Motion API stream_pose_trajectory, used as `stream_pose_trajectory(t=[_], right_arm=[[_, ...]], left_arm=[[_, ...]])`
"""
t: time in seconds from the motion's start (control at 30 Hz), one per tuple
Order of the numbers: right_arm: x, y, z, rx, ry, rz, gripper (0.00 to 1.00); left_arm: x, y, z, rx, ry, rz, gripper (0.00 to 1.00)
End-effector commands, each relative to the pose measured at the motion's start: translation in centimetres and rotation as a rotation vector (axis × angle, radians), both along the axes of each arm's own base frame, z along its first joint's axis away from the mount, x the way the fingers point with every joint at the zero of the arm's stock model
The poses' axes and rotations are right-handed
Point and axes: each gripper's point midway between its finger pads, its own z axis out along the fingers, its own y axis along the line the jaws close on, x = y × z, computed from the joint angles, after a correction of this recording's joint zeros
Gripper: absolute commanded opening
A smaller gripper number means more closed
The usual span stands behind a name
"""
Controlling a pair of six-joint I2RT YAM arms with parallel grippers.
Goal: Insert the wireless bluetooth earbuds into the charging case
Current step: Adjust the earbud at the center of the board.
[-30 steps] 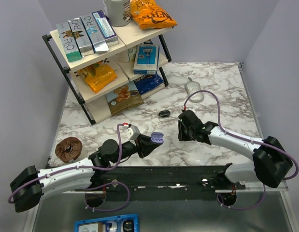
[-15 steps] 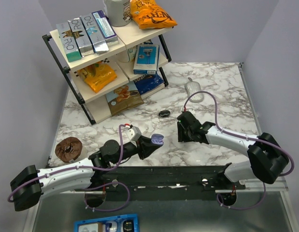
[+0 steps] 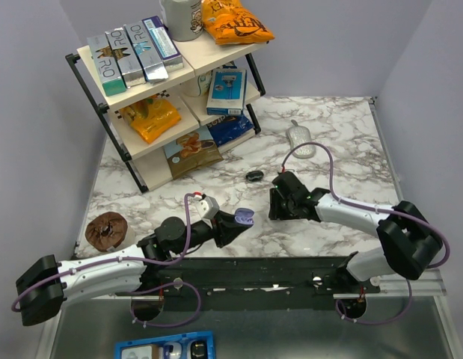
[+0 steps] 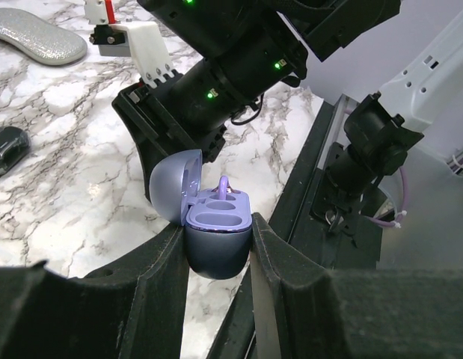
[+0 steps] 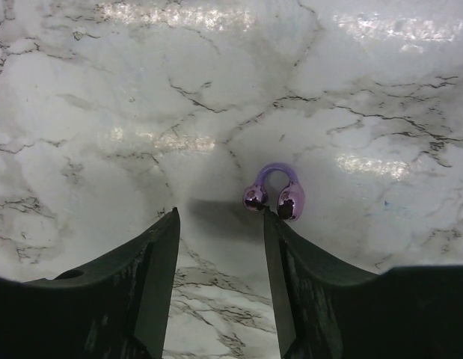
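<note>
Marble table [image 3: 351, 149], shelf rack [image 3: 89, 90] at back left. Left gripper [image 4: 218, 238] is pinched on the charging case [image 4: 216, 254] by its lower shell and holds it off the table with the lid hinged open. Seated earbud [image 4: 224, 187], purple, stands in one slot. Right gripper [image 5: 220, 224] points down at the marble, jaws spread, nothing between them. Loose earbud [image 5: 274, 193], purple, lies on the table just past one fingertip; contact unclear. Black oval object [image 3: 254, 176] lies apart from both grippers.

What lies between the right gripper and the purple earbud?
Only bare marble separates the right gripper from the purple earbud, as the right wrist view shows.
</note>
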Motion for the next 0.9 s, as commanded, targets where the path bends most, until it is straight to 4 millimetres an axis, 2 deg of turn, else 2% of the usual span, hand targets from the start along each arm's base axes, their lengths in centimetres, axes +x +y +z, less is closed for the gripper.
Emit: stream_pose_trajectory(t=[0.0, 0.23, 0.37, 0.47, 0.5, 0.63, 0.73, 0.87], right_arm=[[1.1, 2.3, 0.8, 0.098, -0.008, -0.004, 0.58], [2.4, 3.7, 1.9, 0.129, -0.036, 0.012, 0.58], [2.3, 3.2, 2.0, 0.107, -0.047, 0.021, 0.57], [2.0, 2.0, 2.1, 0.077, -0.072, 0.019, 0.56], [2.3, 1.4, 3.0, 0.070, -0.115, 0.003, 0.56], [2.6, -1.1, 3.8, -0.027, -0.172, -0.024, 0.56], [2.4, -3.1, 3.3, -0.089, -0.173, -0.051, 0.56], [2.3, -4.6, 2.6, -0.080, -0.159, -0.089, 0.55]], left_arm=[[0.1, 0.2, 0.4, -0.017, -0.008, 0.020, 0.00], [0.0, 0.2, 0.2, -0.013, -0.006, 0.021, 0.00], [-0.1, 0.2, 0.3, -0.012, -0.005, 0.021, 0.00], [-0.1, 0.1, 0.3, -0.009, -0.008, 0.018, 0.00], [-0.1, 0.1, 0.2, -0.007, -0.009, 0.018, 0.00], [-0.1, 0.1, 0.3, -0.005, -0.012, 0.019, 0.00], [-0.2, 0.1, 0.3, -0.003, -0.012, 0.016, 0.00], [-0.4, 0.2, 0.4, -0.007, -0.011, 0.011, 0.00]])
